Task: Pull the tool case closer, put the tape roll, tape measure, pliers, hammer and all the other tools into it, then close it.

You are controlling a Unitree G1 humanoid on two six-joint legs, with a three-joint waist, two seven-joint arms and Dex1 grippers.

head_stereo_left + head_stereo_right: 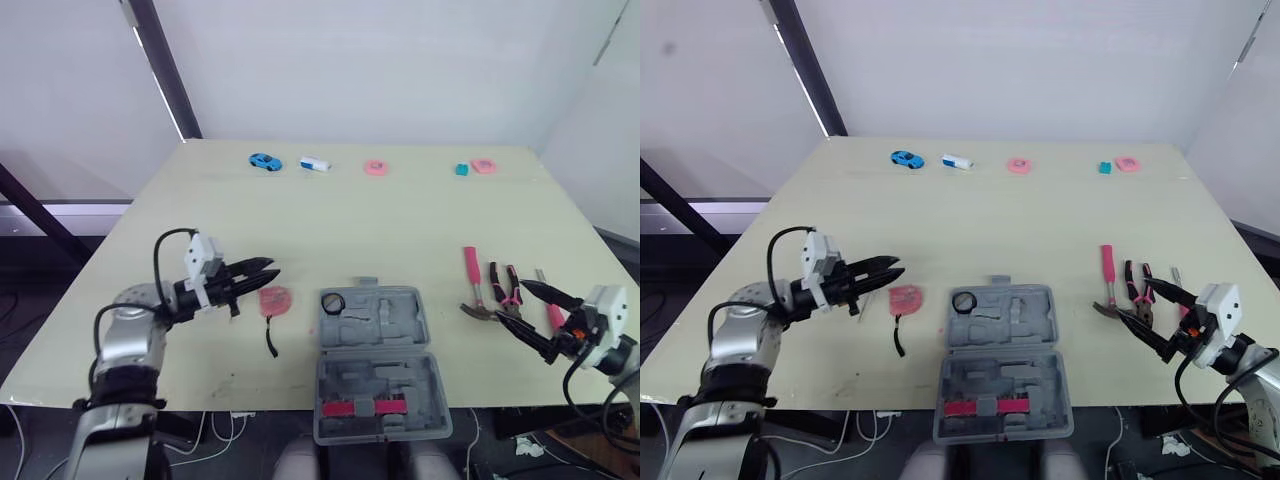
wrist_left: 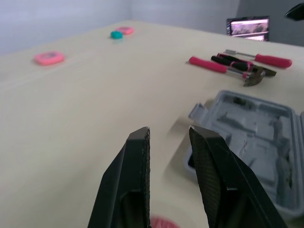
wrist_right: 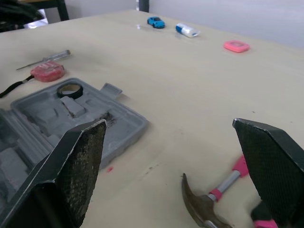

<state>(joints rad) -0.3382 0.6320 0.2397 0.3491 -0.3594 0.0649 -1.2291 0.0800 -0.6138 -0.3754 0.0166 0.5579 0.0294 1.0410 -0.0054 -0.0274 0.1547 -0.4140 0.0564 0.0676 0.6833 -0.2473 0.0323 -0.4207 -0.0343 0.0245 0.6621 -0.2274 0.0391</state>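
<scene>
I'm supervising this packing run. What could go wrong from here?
The case hangs over the front edge of the table and could tip when loaded. The hammer lies close beside the pliers, so the wide-open right gripper may knock them. The loose strap of the tape measure might snag.

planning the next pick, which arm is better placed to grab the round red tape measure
Left. The left end effector, open, hovers beside the round red tape measure, left of the grey plastic tool case. The right end effector is across the case, by the pink-handled hammer.
</scene>
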